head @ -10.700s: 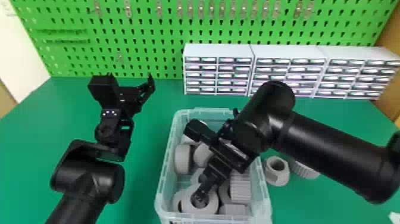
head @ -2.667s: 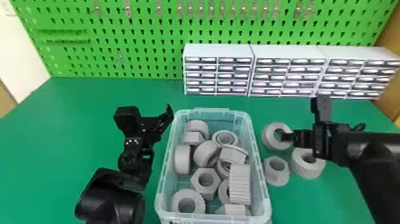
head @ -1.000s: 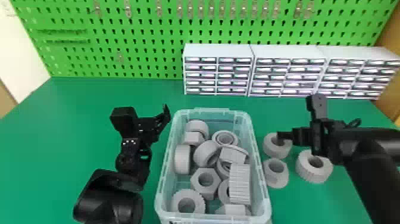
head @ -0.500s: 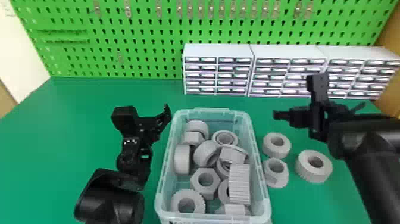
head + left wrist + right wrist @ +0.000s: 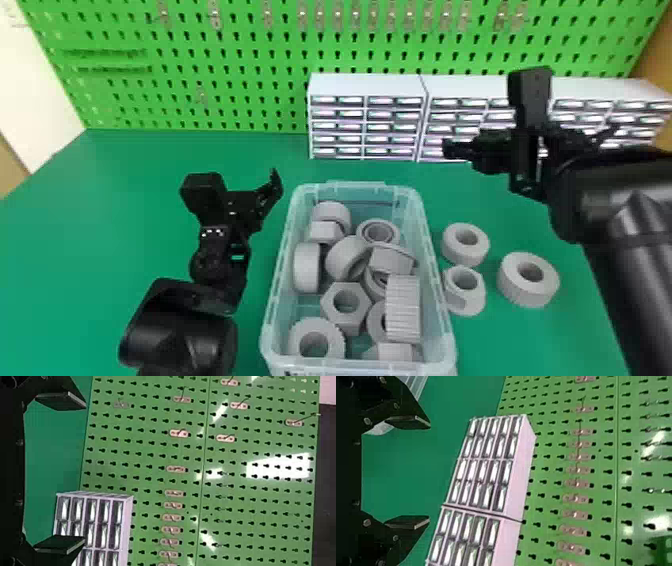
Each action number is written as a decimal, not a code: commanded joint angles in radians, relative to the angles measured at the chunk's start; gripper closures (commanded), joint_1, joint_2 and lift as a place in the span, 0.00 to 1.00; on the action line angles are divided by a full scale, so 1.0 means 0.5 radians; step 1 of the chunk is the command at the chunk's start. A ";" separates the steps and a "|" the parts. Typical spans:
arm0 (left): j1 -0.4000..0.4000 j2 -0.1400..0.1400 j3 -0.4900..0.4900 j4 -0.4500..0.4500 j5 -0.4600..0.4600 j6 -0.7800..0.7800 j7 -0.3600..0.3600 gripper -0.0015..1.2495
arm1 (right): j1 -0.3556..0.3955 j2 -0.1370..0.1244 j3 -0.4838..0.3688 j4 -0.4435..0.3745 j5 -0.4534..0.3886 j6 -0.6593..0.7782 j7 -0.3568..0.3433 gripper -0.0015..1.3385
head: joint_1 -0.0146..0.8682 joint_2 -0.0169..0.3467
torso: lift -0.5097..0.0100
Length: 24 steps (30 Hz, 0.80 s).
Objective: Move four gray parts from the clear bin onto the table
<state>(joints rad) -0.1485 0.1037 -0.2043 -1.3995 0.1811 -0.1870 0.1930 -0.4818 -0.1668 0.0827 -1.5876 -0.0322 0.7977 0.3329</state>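
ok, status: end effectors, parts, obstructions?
Left end effector open, empty, left of the bin. Right end effector open, empty, raised right of it. Three gray parts on the table, one to go. Overlapping parts in the bin may hamper that pick.

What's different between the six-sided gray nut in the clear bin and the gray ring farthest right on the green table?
The six-sided gray nut has corners, while the gray ring is round. The nut sits inside the clear bin; the ring lies on the green table. Both have a round hole in the middle.
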 commanded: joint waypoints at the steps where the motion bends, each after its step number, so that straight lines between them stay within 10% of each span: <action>1: 0.018 -0.005 0.010 -0.005 0.000 0.000 -0.006 0.08 | -0.021 -0.013 0.068 -0.043 -0.055 0.064 0.000 0.33 | 0.80 0.24 | 0.88; 24: 0.018 -0.020 0.010 -0.008 -0.025 0.003 -0.006 0.08 | -0.107 -0.050 0.390 -0.215 -0.362 0.604 0.003 0.34 | 0.80 0.24 | 0.88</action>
<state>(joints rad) -0.1421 0.0935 -0.1970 -1.4036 0.1687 -0.1861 0.1895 -0.5298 -0.1901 0.2421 -1.6946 -0.1871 1.0777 0.3343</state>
